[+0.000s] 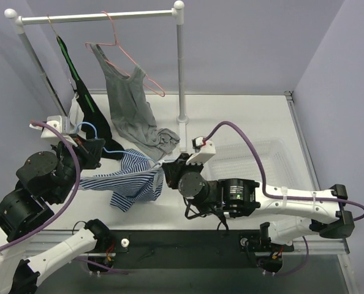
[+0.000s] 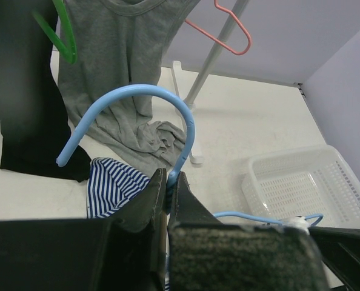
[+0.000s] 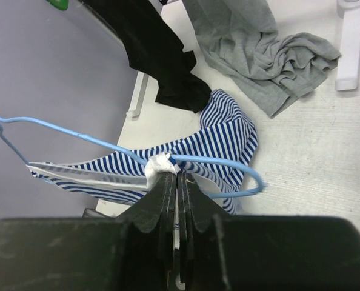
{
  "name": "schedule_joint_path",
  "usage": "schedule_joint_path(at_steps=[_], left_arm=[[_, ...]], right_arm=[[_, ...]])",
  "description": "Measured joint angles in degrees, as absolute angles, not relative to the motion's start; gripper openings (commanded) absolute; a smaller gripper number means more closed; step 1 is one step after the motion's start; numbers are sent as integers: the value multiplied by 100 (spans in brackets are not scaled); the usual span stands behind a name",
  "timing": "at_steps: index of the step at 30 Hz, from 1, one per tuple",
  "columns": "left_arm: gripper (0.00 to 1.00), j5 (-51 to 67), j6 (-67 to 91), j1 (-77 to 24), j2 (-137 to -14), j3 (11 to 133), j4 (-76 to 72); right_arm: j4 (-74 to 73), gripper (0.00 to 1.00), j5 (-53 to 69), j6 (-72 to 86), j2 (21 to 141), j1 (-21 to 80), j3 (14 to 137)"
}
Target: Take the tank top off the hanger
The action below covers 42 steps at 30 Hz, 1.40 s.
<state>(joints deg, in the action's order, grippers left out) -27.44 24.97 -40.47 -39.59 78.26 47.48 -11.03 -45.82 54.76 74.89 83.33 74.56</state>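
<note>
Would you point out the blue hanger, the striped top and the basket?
blue hanger (image 2: 140, 89), left wrist view, hook's top.
striped top (image 3: 228, 127), right wrist view, bunched body.
basket (image 2: 301, 191), left wrist view, mesh floor.

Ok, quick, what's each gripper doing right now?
Left gripper: closed on the thin blue wire hanger, just below its hook.
Right gripper: closed, pinching the blue-and-white striped tank top by its white edge.
</note>
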Motion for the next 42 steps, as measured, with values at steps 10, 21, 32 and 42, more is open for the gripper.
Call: schedule_joint_path(at_steps=[10,21,32,42], left_arm=[[0,-3109,2425,-4080,-4077,7992,4823],[0,-3076,2373,-4080,-4182,8261,4845],[0,-1551,1708,-4077,-3522,8047,4372],[0,550,1044,-4077,-2928,8009,4303]], right_arm=[[-917,0,-4930,5378,6080,8324,6386],[-711,0,-4779,5234,5384,8322,5181],[755,55,-3229,3588,5028,8315,4536],[928,76,-1927,2169,3962,8226,4456]])
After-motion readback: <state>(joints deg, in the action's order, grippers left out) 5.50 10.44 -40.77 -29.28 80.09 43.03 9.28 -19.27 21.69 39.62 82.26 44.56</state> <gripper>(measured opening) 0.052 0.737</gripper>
